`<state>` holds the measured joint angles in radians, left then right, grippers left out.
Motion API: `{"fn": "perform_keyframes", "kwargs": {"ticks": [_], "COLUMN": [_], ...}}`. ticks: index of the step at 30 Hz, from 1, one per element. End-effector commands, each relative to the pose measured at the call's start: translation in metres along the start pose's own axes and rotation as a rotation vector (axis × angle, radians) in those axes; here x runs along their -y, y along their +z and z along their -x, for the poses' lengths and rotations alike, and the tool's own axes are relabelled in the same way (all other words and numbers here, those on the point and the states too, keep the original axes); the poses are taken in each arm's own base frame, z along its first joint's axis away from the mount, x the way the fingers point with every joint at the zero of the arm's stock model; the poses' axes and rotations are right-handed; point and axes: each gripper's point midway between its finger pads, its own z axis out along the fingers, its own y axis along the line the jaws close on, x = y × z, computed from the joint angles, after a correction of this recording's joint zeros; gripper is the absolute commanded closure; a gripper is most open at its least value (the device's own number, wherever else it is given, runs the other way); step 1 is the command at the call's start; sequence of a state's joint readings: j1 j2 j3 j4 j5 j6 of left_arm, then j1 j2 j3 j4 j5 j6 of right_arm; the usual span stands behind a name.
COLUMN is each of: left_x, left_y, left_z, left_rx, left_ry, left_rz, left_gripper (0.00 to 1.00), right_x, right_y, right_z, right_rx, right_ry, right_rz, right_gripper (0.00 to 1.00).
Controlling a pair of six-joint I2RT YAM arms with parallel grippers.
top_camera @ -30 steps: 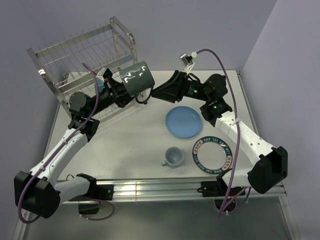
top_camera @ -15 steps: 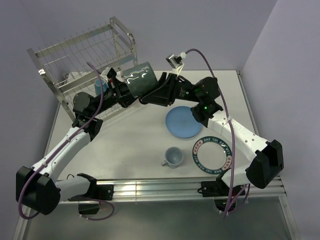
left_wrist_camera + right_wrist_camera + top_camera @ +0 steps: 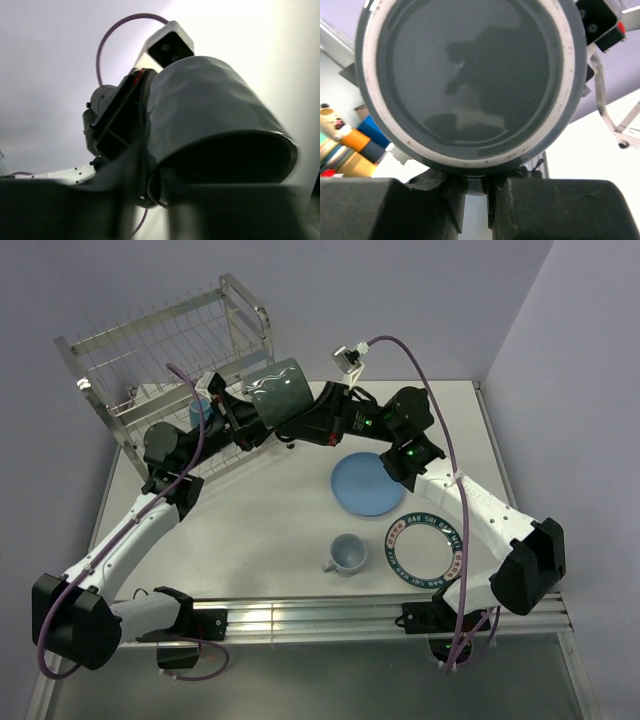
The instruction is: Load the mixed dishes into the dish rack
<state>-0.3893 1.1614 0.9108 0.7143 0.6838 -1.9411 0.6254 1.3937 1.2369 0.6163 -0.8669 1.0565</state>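
dark mug between both arms' jaws

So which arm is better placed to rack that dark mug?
Left, probably: the left fingers grip the dark mug at the rim, beside the dish rack; the right fingers sit at its base, farther out.

Close-up dark mug, black arm and purple cable behind
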Motion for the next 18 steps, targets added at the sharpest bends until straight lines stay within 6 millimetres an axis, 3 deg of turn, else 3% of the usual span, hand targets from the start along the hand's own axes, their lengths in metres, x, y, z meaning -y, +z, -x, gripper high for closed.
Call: {"fn": "perform_keyframes", "kwargs": {"ticks": [1, 3, 4, 6, 7, 9, 10, 15, 16, 17, 18], "left_x": [0.014, 0.011, -0.001, -0.003, -0.015, -0.010, -0.020, -0.012, -0.024, -0.008, -0.007], "left_y": [0.001, -0.005, -0.010, -0.022, -0.031, -0.043, -0.052, -0.068, -0.079, -0.078, -0.084], "left_z": [-0.027, -0.030, -0.024, -0.024, -0.012, -0.013, -0.005, -0.005, -0.006, -0.005, 0.006], "left_rx": [-0.087, -0.076, -0.049, -0.023, 0.024, 0.054, 0.090, 0.113, 0.124, 0.110, 0.171], "left_ry": [0.077, 0.118, 0.088, 0.121, 0.089, 0.139, 0.112, 0.255, 0.219, 0.338, 0.385], "left_rz": [-0.004, 0.034, 0.099, 0.135, 0.201, 0.231, 0.295, 0.463, 0.561, 0.586, 0.655], "left_gripper": [0.67, 0.39, 0.20, 0.03, 0.01, 0.01, 0.01, 0.01, 0.01, 0.01, 0.01], "right_x": [-0.036, -0.031, -0.029, -0.024, -0.022, -0.015, -0.013, 0.011, 0.017, 0.026, 0.032], "right_y": [0.011, 0.008, 0.007, 0.002, 0.001, -0.002, -0.004, -0.018, -0.020, -0.023, -0.024], "right_z": [0.006, 0.004, 0.006, 0.004, 0.005, 0.002, 0.002, 0.006, 0.006, 0.001, 0.005], "right_rx": [0.019, 0.008, 0.018, 0.021, 0.028, 0.016, 0.018, 0.044, 0.037, 0.016, 0.029], "right_ry": [-0.129, -0.164, -0.172, -0.190, -0.194, -0.203, -0.210, -0.212, -0.238, -0.225, -0.237], "right_rz": [0.026, -0.019, -0.037, -0.071, -0.087, -0.123, -0.137, -0.249, -0.274, -0.313, -0.349], "right_gripper": [1.00, 1.00, 1.00, 1.00, 1.00, 1.00, 1.00, 1.00, 1.00, 1.00, 1.00]}}
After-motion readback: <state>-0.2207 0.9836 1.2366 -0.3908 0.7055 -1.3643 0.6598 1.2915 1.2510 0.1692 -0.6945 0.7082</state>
